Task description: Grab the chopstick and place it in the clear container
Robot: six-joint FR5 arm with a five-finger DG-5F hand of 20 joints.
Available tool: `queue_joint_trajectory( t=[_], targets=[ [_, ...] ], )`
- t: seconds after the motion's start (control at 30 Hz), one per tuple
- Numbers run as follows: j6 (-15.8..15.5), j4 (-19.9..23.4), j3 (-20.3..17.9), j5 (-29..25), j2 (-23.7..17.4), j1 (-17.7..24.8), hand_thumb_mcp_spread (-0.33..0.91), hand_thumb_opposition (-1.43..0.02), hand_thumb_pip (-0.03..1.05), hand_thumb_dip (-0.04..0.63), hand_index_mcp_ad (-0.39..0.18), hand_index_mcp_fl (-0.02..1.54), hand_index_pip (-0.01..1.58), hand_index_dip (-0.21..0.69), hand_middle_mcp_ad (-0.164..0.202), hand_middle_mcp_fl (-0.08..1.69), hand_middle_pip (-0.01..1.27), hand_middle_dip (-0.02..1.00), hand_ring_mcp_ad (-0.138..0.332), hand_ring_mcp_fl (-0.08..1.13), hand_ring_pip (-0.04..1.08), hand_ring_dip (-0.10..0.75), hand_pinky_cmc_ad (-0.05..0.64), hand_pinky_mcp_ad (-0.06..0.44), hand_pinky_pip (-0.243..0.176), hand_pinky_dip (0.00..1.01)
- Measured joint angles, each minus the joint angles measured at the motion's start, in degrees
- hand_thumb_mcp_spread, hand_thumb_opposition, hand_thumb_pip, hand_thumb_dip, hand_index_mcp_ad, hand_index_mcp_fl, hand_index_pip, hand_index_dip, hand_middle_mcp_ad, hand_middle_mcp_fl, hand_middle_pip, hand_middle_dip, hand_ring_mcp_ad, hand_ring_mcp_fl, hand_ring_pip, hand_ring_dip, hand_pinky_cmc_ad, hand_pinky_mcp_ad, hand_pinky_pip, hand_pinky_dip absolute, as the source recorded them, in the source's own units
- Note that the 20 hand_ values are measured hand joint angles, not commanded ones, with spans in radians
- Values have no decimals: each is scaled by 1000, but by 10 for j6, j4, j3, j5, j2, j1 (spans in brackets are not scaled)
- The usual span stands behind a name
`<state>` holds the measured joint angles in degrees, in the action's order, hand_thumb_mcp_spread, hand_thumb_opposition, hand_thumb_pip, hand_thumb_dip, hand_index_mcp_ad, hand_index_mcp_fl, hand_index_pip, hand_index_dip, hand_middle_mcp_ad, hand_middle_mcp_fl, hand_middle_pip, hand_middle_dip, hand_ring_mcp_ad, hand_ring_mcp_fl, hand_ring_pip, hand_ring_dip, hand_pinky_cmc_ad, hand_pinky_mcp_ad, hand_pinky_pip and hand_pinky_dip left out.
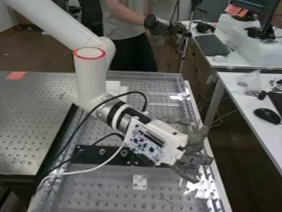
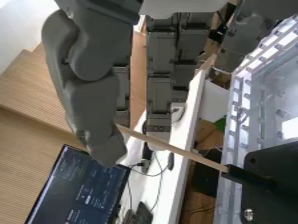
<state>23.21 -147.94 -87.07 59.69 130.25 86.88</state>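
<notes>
Hanging over the bench's (image 1: 109, 195) long edge nearest the white desk (image 1: 247, 115), the hand (image 1: 195, 160) has its fingers (image 2: 159, 95) bent and mostly closed. The chopstick (image 2: 189, 154) slants from behind the thumb (image 2: 93, 107), across the fingertips, to a black holder (image 2: 249, 178); whether they touch it, I cannot tell.

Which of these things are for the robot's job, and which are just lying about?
For the job:
- hand
- wooden chopstick
- clear container, though I can't tell which thing that is

Just lying about:
- black mouse
- keyboard
- screen
</notes>
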Motion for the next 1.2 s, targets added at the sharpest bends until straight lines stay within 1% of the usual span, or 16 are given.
queue_joint_trajectory(
  t=[0.07, 0.43, 0.5, 0.6, 0.63, 0.67, 0.73, 0.83, 0.9, 0.93, 0.97, 1.03, 1.07, 1.1, 1.17, 1.2],
  targets=[
    [1, 0, 1, 0, 1, 0, 637, -883, 410, 276, -208, 744, 726, 164, 42, 901, 325, 656, -30, 490, 105, 374, 367, 223, -17, 154],
    [-4, -3, 4, -1, 2, -3, 641, -867, 424, 276, -208, 744, 675, 164, 42, 911, 307, 656, -30, 490, 105, 374, 367, 223, -21, 154],
    [-6, -3, 5, -3, 2, -3, 641, -871, 424, 276, -208, 782, 674, 164, 42, 918, 307, 656, -26, 490, 108, 374, 367, 223, -17, 154],
    [-10, -3, 6, -5, 2, -3, 663, -925, 412, 271, -213, 920, 784, 188, 42, 948, 307, 656, -30, 494, 105, 374, 367, 222, -21, 154],
    [-11, -2, 6, -5, 2, -3, 674, -960, 412, 269, -220, 929, 798, 204, 45, 958, 307, 656, -28, 499, 105, 374, 365, 223, -17, 154],
    [-11, -2, 6, -5, 2, -4, 695, -965, 414, 267, -222, 935, 798, 220, 45, 977, 307, 656, -28, 511, 105, 374, 367, 223, -17, 154],
    [-12, -1, 8, -4, 3, -4, 691, -972, 410, 267, -222, 937, 803, 236, 42, 995, 307, 656, -28, 525, 105, 374, 365, 223, -17, 154],
    [-15, -1, 9, -4, 3, -4, 705, -972, 410, 267, -227, 951, 796, 236, 42, 1011, 307, 656, -28, 543, 105, 374, 361, 227, -17, 150],
    [-16, 0, 10, -5, 3, -4, 709, -986, 410, 267, -223, 979, 771, 234, 45, 1066, 305, 656, -26, 560, 103, 374, 365, 230, -2, 154],
    [-17, -1, 11, -5, 4, -4, 709, -988, 410, 267, -223, 984, 761, 251, 47, 1119, 316, 656, -28, 562, 106, 374, 361, 230, -2, 154],
    [-18, -1, 11, -6, 4, -4, 709, -988, 410, 267, -227, 997, 747, 253, 49, 1157, 330, 665, -26, 578, 103, 372, 375, 230, -2, 154],
    [-24, -1, 13, -5, 4, -4, 710, -1002, 408, 265, -227, 1021, 726, 250, 42, 1180, 342, 663, -24, 574, 120, 375, 375, 234, -3, 154],
    [-25, -1, 14, -5, 5, -5, 705, -1005, 408, 265, -227, 1025, 717, 255, 47, 1178, 342, 667, -28, 590, 119, 375, 375, 234, -3, 154],
    [-27, -1, 15, -4, 5, -5, 724, -1005, 408, 265, -227, 1028, 714, 267, 42, 1173, 342, 663, -24, 593, 122, 375, 375, 234, -3, 154],
    [-29, -1, 16, -4, 5, -5, 717, -1005, 408, 265, -227, 1052, 689, 274, 42, 1196, 340, 663, -24, 611, 122, 377, 379, 232, -3, 154],
    [-32, -2, 16, -3, 5, -5, 717, -1005, 408, 265, -227, 1061, 682, 283, 45, 1196, 342, 663, -24, 616, 119, 379, 382, 243, -3, 154]
  ],
)
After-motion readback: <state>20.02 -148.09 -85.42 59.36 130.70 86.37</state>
